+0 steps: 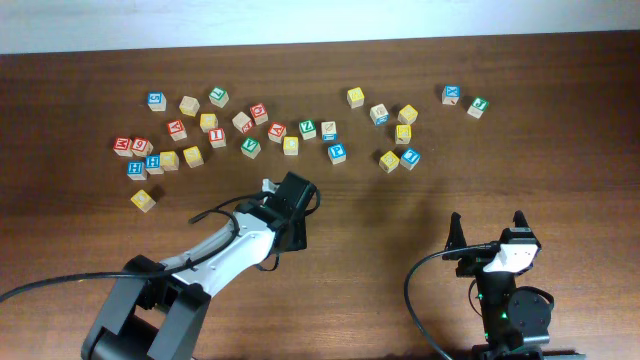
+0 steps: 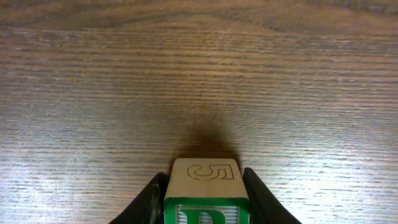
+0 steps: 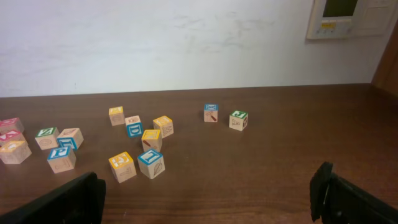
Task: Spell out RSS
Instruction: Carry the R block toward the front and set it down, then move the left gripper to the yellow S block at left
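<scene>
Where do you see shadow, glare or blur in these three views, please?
Left wrist: the green-lettered cube in the left gripper throws a dark shadow onto the table, whose grain carries a pale sheen; right wrist: the fingers of the right gripper look dark and soft-edged; overhead: even light, small shadows.

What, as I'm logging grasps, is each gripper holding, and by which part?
Left gripper clamps the small wooden cube with a green R face by its two opposite sides; right gripper is open, holding nothing.

Dark wooden table (image 1: 400,215), scattered alphabet cubes (image 1: 307,129)
</scene>
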`<control>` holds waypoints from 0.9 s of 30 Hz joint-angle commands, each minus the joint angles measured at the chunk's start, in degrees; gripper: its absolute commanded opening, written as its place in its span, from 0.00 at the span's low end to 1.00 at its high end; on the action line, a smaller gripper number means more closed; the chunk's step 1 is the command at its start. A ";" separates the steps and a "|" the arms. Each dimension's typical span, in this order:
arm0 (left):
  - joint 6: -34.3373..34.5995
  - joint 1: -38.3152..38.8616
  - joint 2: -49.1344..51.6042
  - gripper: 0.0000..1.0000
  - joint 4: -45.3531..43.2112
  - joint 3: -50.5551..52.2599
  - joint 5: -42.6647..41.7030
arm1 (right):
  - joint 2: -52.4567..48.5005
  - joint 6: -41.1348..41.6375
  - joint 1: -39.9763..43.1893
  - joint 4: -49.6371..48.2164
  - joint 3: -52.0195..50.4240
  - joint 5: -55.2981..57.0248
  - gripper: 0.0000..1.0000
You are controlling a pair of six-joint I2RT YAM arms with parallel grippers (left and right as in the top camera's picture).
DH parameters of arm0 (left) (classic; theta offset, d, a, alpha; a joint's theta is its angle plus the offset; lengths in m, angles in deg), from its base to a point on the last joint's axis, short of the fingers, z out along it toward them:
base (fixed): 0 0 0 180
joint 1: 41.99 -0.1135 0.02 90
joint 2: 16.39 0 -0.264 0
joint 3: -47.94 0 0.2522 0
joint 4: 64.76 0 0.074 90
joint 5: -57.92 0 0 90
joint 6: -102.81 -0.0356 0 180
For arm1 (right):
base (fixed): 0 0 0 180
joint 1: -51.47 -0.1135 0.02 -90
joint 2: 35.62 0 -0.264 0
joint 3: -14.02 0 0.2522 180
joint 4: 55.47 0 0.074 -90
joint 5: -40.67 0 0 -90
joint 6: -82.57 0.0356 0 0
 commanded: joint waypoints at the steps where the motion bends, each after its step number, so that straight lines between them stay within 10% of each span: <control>1: -2.49 0.13 0.37 0.30 -0.26 0.37 -1.03 | 0.22 0.42 0.37 0.42 -0.31 0.68 0.98; 10: -2.45 0.11 0.37 0.57 1.11 -1.44 -1.05 | 0.22 0.42 0.37 0.39 -0.31 0.68 0.98; 17: -2.43 -3.74 -2.32 0.68 22.34 -24.94 -1.62 | 0.22 0.42 0.37 0.42 -0.31 0.68 0.98; 19: -2.45 -7.45 -3.65 0.73 27.65 -32.57 -2.80 | 0.22 0.42 0.37 0.42 -0.31 0.68 0.98; 21: -2.47 -13.94 -5.29 0.99 32.13 -39.98 -2.97 | 0.22 0.42 0.37 0.42 -0.31 0.66 0.98; 27: -2.43 -33.79 -6.10 0.99 36.59 -41.83 -5.25 | 0.22 0.42 0.37 0.42 -0.31 0.68 0.98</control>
